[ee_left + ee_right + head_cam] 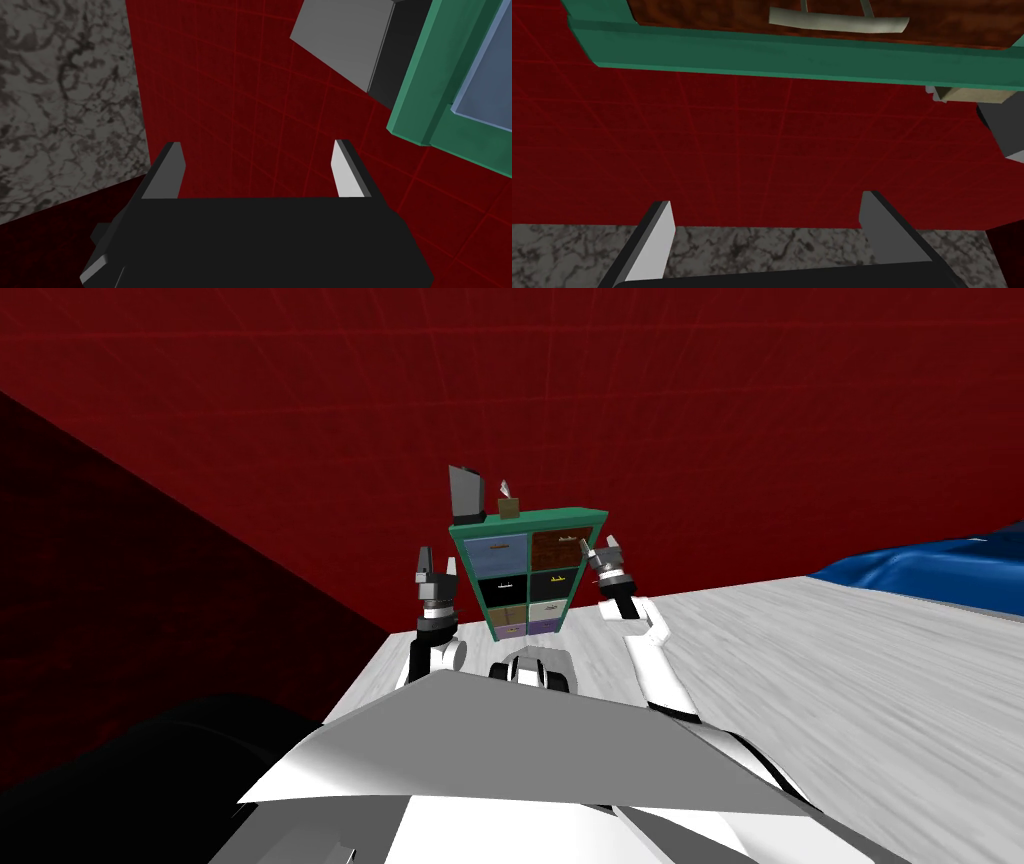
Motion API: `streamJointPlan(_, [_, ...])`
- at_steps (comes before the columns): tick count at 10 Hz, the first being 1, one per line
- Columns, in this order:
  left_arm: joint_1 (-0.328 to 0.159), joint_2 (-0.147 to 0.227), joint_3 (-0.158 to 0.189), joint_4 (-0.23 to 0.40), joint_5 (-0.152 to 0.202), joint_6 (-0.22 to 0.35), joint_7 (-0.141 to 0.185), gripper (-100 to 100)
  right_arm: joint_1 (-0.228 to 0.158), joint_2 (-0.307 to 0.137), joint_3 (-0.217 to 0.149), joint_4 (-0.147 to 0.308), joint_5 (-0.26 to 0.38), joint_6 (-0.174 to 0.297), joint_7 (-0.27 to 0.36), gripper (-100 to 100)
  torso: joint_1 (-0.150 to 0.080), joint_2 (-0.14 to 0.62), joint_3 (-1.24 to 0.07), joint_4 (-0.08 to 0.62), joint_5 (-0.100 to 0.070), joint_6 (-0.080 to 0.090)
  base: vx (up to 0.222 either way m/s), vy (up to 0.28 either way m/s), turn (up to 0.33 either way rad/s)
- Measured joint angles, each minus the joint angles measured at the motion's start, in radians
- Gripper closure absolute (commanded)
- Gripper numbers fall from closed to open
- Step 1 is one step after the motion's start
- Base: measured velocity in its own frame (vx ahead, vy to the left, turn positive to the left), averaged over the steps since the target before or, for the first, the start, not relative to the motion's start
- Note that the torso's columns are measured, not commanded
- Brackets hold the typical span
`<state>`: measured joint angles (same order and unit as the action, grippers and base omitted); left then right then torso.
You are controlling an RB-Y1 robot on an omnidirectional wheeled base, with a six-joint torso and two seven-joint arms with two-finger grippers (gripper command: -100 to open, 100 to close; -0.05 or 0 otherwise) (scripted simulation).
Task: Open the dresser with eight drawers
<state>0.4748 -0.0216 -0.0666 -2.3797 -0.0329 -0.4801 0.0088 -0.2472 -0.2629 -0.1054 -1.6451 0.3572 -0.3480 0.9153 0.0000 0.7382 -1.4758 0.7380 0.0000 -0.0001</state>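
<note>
Dead ahead at 12 o'clock stands the dresser: a green frame against the red wall, two columns of four drawers, the fronts in several colours. The blue drawer sits top left and the brown drawer top right, with black fronts under them and pale and purplish ones at the bottom. Those lowest fronts are too small to read, and their handles can't be made out. On top, at 11 o'clock, a dark grey block leans beside a small brown box with something white poking out; what it is, hard to say.

Close in on the right wrist view, the brown front carries a pale curved handle, but the drawer is cut off above it.

The right gripper hovers at 3 o'clock of the dresser, by that top drawer, blades spread and holding nothing. The left gripper hangs at 9 o'clock, clear of the frame, also spread and empty. A grey marbled surface lies beyond its fingers. Far off at 2 o'clock, a blue shape, cut by the edge.
</note>
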Motion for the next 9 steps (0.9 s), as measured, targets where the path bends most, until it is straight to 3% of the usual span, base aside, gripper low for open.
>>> streamJointPlan(9, [0.000,0.000,0.000,0.000,0.000,0.000,0.000,0,-0.170,-0.047,0.022,0.184,0.127,0.018,0.261,-100,0.000,0.000,0.000,0.000,0.000,0.000,-0.007,0.047,-0.042])
